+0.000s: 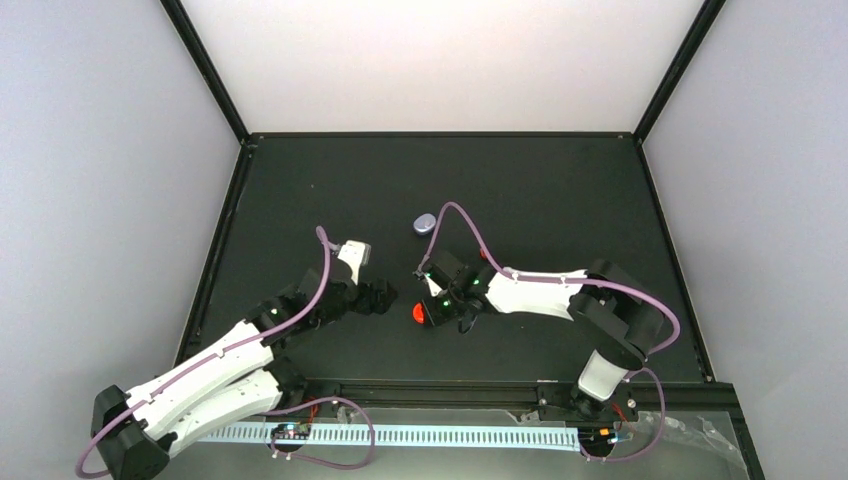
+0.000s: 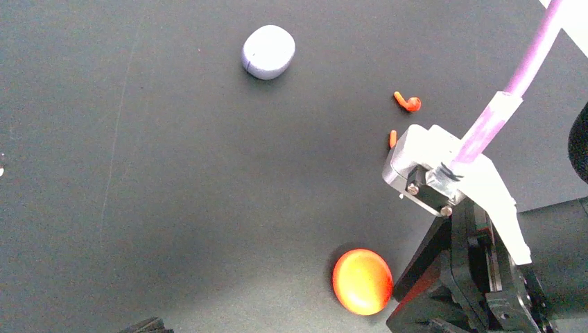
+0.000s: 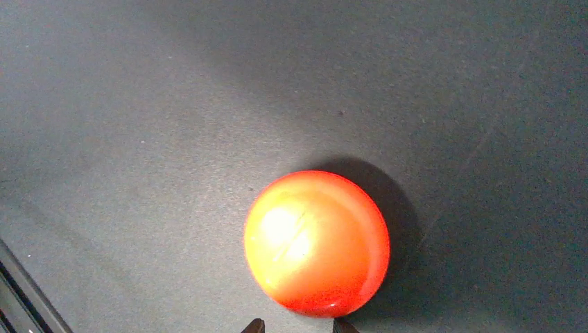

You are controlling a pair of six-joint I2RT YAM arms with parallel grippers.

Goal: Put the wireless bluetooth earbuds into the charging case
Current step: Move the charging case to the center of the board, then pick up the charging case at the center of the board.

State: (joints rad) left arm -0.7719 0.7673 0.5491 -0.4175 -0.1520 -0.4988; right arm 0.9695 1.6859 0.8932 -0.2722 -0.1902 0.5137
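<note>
Right claw (image 3: 298, 327) is parked at the near edge of the orange case (image 3: 316, 243), tips slightly apart, and we can't tell if it's gripping. Two red-orange earbuds (image 2: 408, 103) lie on the table (image 2: 139, 173) back beside its arm. Our left claw (image 1: 388, 296) is wide open.

Top: you look down on the whole surface (image 1: 560, 200).
Right wrist: close over orange case (image 3: 316, 243).
Left wrist: same orange case (image 2: 362, 281), farther.

left arm (image 1: 210, 370): reaches forward and inward from the near-left base, held low. left tool (image 1: 383, 296): fingers spread wide.
right arm (image 1: 540, 290): folded at the elbow, forearm pointing left. right tool (image 1: 434, 314): angled down, fingertips (image 3: 254, 325) close together; grip unclear.
</note>
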